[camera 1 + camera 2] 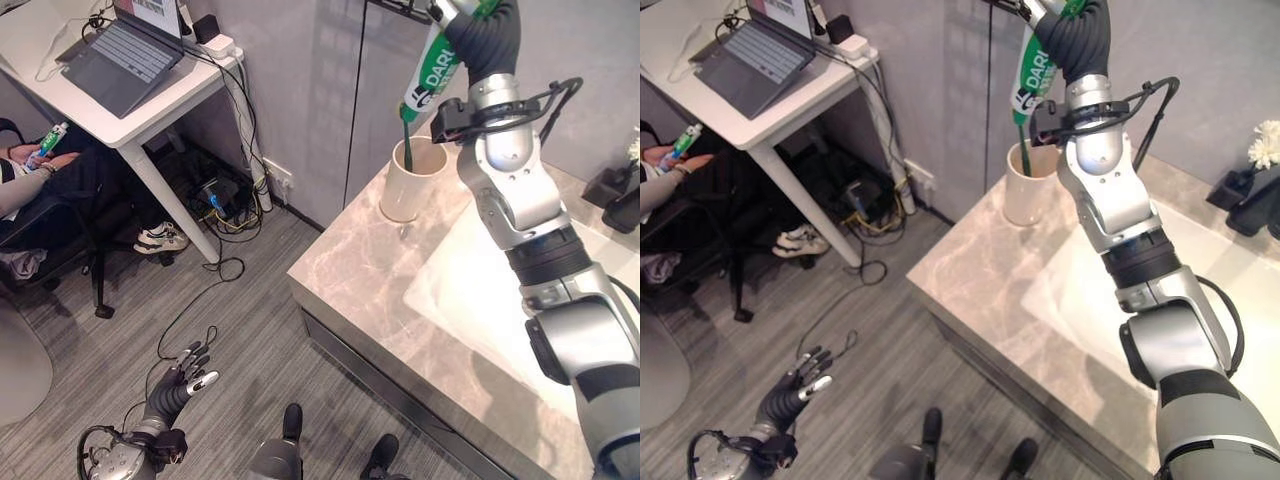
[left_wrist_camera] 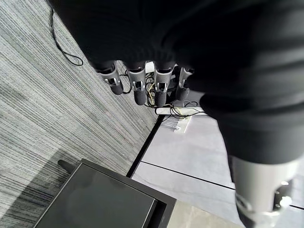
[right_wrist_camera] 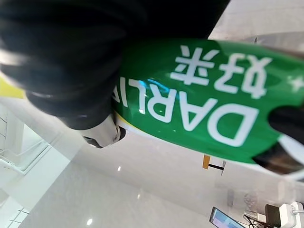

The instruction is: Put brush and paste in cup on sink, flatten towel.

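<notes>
Office or lab room fitted with a mock bathroom counter.
A marble-look counter [image 1: 360, 290] with a white basin [image 1: 1230, 290] is set on grey carpet [image 1: 110, 330]; a laptop [image 1: 125, 55] is seen on a white desk [image 1: 150, 110], cables [image 1: 225, 205] beneath, a seated person [image 1: 30, 175] beside.

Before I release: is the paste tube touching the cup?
No. In the left eye view the tube's lower end is just above the cup's rim, held by the right hand.

Paste tube [image 3: 199, 118]: large white lettering on green, two scripts.
</notes>
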